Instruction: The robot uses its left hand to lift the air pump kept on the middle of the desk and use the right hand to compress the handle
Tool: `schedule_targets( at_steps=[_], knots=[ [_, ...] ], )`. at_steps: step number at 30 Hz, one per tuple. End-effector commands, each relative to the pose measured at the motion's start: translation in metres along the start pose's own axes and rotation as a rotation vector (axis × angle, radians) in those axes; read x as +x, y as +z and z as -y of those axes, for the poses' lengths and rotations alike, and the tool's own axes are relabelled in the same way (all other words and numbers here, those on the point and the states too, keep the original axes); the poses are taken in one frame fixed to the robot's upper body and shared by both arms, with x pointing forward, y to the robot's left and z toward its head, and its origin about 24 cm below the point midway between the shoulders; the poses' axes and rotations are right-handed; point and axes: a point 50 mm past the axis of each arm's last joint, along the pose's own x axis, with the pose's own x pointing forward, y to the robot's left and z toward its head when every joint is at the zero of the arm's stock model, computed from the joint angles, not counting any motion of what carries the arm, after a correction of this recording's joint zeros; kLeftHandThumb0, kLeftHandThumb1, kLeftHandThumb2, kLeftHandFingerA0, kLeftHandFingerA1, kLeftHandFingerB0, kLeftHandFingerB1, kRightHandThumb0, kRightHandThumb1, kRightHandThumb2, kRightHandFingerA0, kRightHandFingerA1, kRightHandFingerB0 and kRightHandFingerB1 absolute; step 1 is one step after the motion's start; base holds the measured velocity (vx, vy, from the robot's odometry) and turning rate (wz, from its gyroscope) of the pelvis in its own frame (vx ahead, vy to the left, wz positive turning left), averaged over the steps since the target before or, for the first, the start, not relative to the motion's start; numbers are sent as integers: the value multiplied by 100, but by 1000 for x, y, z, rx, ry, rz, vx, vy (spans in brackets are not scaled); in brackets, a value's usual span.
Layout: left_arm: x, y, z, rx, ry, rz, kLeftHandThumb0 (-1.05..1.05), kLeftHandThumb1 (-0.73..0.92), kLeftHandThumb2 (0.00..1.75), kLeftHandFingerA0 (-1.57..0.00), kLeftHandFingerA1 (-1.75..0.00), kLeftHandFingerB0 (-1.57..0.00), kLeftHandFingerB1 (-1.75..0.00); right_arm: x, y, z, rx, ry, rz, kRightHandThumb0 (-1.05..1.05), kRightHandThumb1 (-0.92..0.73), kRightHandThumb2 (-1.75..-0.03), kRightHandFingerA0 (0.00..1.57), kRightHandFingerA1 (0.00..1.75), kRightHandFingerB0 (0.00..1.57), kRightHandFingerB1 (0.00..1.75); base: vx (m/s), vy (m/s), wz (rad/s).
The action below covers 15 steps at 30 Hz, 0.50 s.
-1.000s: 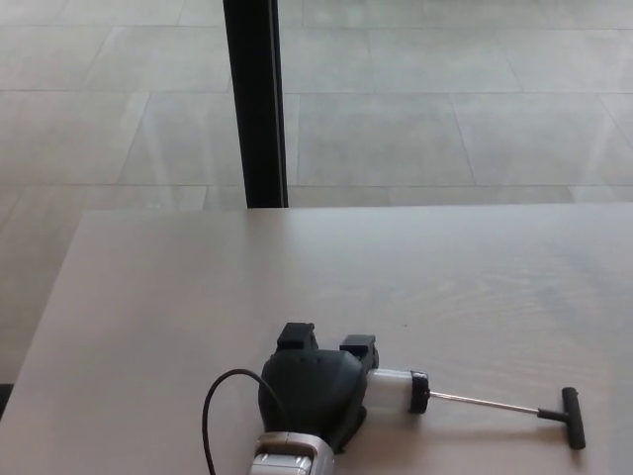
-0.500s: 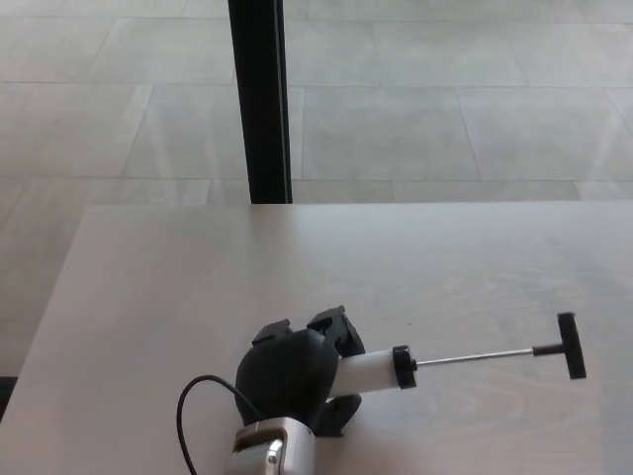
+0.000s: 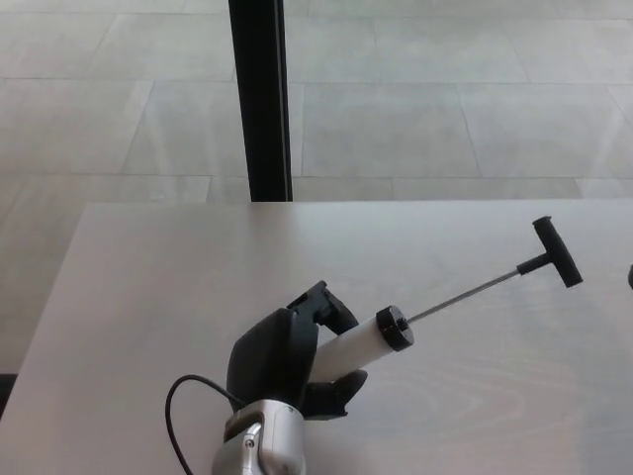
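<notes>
- Gripping the air pump (image 3: 358,341) by its white barrel, the left hand (image 3: 287,361) holds it tilted above the bench (image 3: 148,287) near the front edge.
- Rod out, handle (image 3: 557,251) uncompressed; that step remains.
- Right hand not seen.

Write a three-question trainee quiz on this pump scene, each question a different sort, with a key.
1. True or false: the left hand is shut on the air pump.
2. Multiple choice: the pump's handle is
A. pushed fully in
B. pulled out on a thin rod
C. lying detached on the desk
3. Fill in: the handle points toward the picture's upper ____.

Key
1. True. The fingers wrap the white barrel.
2. B. The rod runs out from the black cap to the T-shaped handle.
3. Right. The pump tilts up that way above the desk.
</notes>
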Motion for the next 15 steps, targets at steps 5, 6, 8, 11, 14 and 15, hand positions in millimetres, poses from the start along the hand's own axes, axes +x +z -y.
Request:
schedule_targets(
  at_steps=[5, 6, 8, 11, 14, 15],
  knots=[
    [-2, -4, -7, 45, 30, 56, -4, 67, 96, -83, -175, -63, -164, 15, 15, -14, -4, 65, -6, -99, -92, -94, 0, 0, 0, 0, 0, 0, 0],
    [-3, -8, -8, 77, 6, 50, -13, 63, 104, -114, -149, -92, -132, 20, 31, -14, 7, 74, 21, -98, -92, -92, 0, 0, 0, 0, 0, 0, 0],
    [-3, -10, -10, 105, 0, 60, -12, 63, 104, -114, -152, -93, -135, 22, 38, -14, -22, 72, 34, -101, -92, -96, 0, 0, 0, 0, 0, 0, 0],
    [-3, -14, -14, 190, -6, 88, -4, 65, 103, -82, -175, -69, -167, 29, 57, -8, -39, 67, 63, -103, -92, -96, 0, 0, 0, 0, 0, 0, 0],
    [-1, -14, -17, 251, -10, 107, -5, 65, 107, -86, -175, -68, -164, 33, 71, -7, -44, 61, 92, -104, -92, -98, 0, 0, 0, 0, 0, 0, 0],
    [-2, -15, -17, 251, -10, 104, -5, 65, 107, -86, -175, -68, -164, 34, 71, -7, -45, 64, 89, -104, -92, -98, 0, 0, 0, 0, 0, 0, 0]
  ],
)
